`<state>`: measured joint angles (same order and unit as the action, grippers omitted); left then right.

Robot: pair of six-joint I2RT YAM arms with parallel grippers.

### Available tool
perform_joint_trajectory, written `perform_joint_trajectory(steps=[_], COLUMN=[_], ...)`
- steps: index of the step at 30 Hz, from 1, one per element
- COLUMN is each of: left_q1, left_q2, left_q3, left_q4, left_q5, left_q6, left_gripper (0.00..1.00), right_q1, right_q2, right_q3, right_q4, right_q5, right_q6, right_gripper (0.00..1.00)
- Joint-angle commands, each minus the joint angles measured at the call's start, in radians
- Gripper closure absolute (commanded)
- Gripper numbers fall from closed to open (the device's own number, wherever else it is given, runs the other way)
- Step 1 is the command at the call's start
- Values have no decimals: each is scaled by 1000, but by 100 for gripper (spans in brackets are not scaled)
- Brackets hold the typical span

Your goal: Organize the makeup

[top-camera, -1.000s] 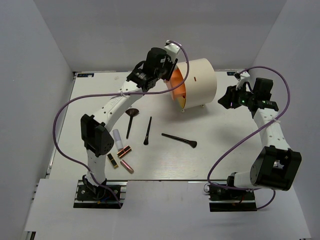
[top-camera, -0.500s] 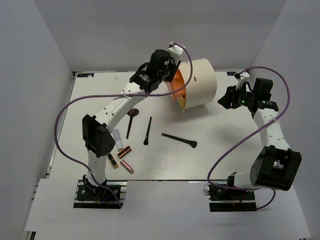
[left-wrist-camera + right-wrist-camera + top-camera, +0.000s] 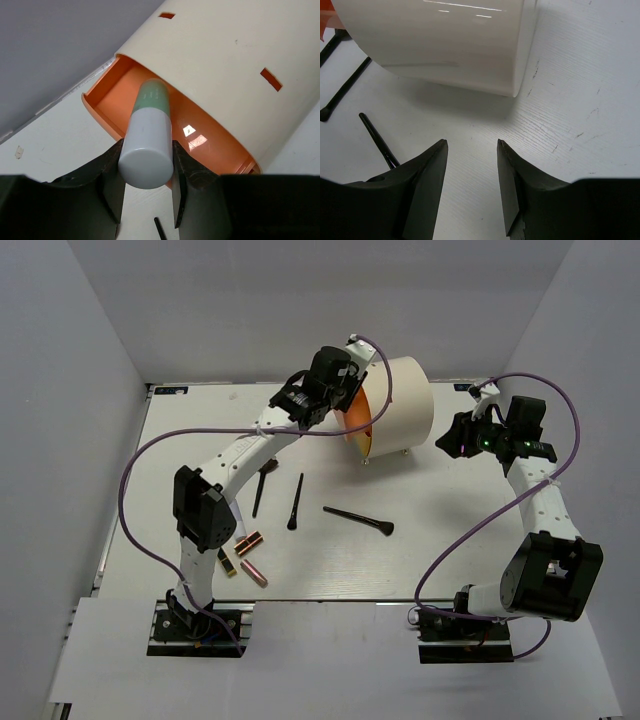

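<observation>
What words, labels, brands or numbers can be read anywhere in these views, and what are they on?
No text here can be read.
Faint marks on the green end of the white tube in the left hand: too blurred to read.
Small dark sticker at the far left corner of the table: too small to read.
The cream cylinder shows only plain slots, no lettering.
</observation>
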<state>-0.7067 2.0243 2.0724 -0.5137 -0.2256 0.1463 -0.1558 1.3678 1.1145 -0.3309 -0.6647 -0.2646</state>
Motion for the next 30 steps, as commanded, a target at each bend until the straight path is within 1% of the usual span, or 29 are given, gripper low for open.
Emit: perform_joint_trajectory(steps=[1,3,5,8,30], left_q1=[-10,-19,-19,-19,-47], left_q2=[-24,-24,-22,-19,-26], left_q3=[31,32,32,31,35], left_q4=[24,24,24,24,30], left_q5=[-17,-20,-21,-20,2], left_q6=[12,12,10,10,-2], left_gripper=[66,61,52,48,45], right_q1=[-2,-2,-2,-2,-2], right_q2=[-27,-27,-27,-27,-30], right_q3=[-4,-5,-5,-5,-12], right_q4=[38,38,38,39,41], right_q5=[-13,-12,-13,-13,-12], right_q6=[10,11,11,11,16], right_gripper=[50,50,50,50,50])
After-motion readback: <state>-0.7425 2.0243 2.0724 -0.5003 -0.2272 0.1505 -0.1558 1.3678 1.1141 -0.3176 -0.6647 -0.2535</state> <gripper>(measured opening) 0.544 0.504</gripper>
